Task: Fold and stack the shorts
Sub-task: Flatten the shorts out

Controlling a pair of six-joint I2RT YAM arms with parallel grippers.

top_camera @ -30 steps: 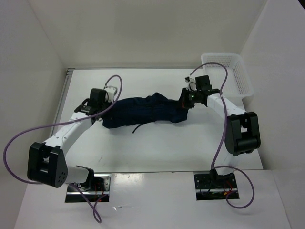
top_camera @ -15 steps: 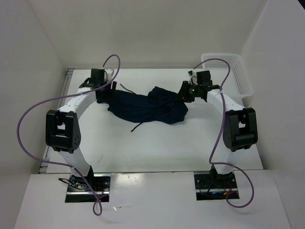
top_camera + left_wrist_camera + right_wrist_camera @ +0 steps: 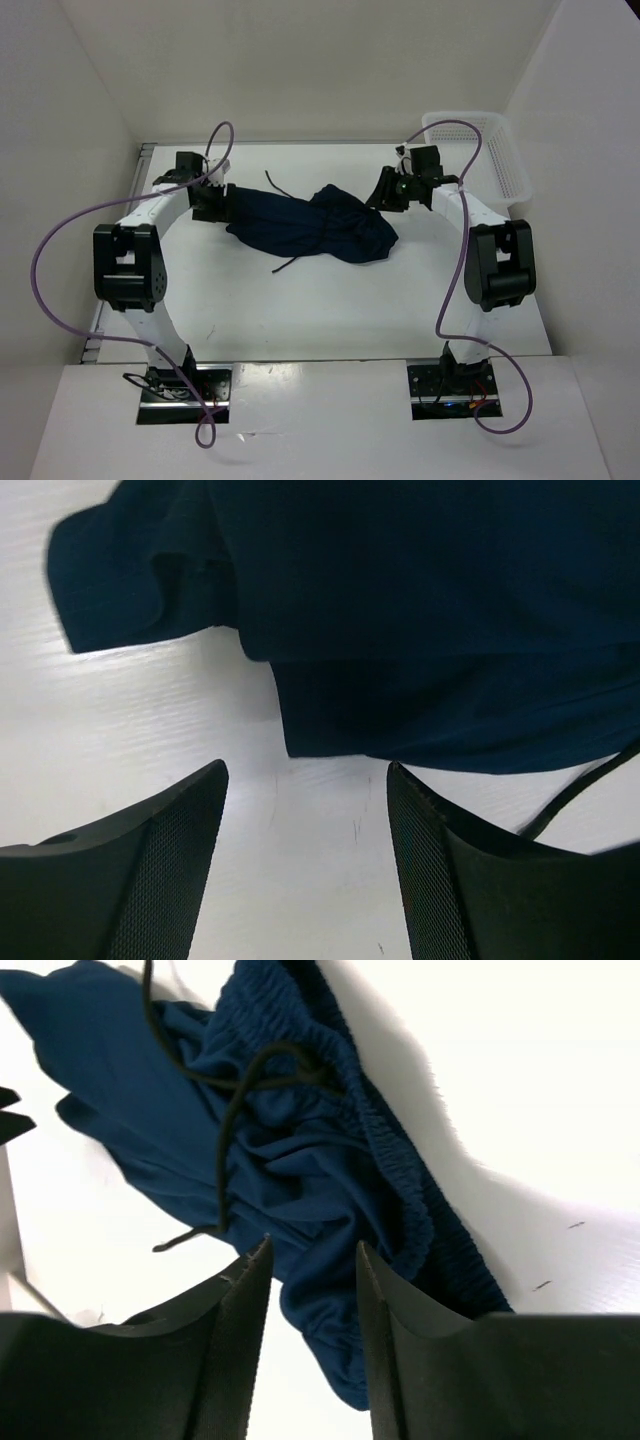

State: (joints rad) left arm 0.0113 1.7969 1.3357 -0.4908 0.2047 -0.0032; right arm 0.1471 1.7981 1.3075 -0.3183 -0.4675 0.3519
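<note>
The dark navy shorts lie stretched out in a long strip in the middle of the table, with a thin drawstring trailing toward the near side. My left gripper sits at their left edge; in the left wrist view it is open over bare table, the fabric hem just ahead of the fingertips. My right gripper is at the strip's right end. In the right wrist view it is open above the gathered waistband and drawstring, and I see fabric through the gap.
A white mesh basket stands at the back right corner of the table. White walls close in the table at the back and on both sides. Purple cables loop from both arms.
Both grippers have opened and let go of the shorts. The shorts still lie stretched out in a long strip. My left arm has swung back toward the far left, and the right gripper has drawn back a little.
</note>
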